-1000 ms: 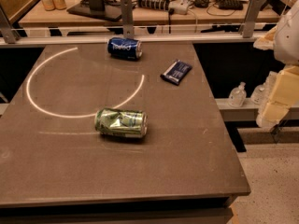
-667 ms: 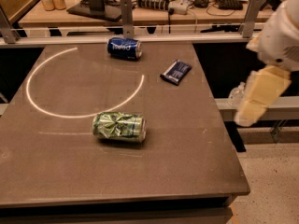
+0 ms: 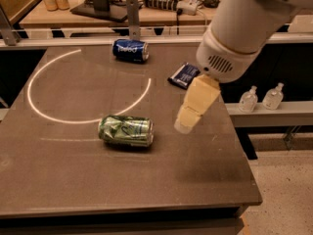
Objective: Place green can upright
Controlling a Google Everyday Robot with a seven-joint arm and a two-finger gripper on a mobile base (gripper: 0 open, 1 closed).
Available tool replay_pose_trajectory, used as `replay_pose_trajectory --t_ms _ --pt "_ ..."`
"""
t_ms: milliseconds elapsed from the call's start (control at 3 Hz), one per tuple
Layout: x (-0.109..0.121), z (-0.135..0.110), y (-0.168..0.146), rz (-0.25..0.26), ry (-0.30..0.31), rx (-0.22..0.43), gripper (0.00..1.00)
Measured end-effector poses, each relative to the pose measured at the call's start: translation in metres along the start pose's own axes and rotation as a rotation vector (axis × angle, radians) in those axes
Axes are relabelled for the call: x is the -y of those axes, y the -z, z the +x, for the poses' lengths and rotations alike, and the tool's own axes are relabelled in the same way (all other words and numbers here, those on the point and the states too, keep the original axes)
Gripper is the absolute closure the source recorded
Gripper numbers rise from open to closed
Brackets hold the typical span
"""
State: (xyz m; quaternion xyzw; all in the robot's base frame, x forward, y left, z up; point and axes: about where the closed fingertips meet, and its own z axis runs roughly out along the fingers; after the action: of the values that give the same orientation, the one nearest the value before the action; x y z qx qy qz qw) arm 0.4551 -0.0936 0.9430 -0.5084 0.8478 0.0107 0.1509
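Nothing done yet: green can (image 3: 126,130) flat on its side on the table (image 3: 98,185), just in front of the white arc (image 3: 63,120), untouched. Gripper (image 3: 185,124) hovering just to the can's right, clear of it and carrying nothing (wide or narrow, impossible to tell from here). Left to do: reach, grasp, tip up, set down. Arm (image 3: 244,28) cut off at the top edge. Can's pale markings unreadable. Blue can (image 3: 130,50) and dark packet (image 3: 183,75) well apart, further back.
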Motion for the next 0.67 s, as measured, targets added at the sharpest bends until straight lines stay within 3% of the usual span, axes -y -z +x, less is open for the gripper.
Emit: replay_pose_trajectory --t_ms 333,667 --pt "-0.027 -0.039 -0.025 -0.033 -0.054 -0.001 0.0" --pt "-0.051 -0.069 -0.055 -0.066 -0.043 -0.015 0.0"
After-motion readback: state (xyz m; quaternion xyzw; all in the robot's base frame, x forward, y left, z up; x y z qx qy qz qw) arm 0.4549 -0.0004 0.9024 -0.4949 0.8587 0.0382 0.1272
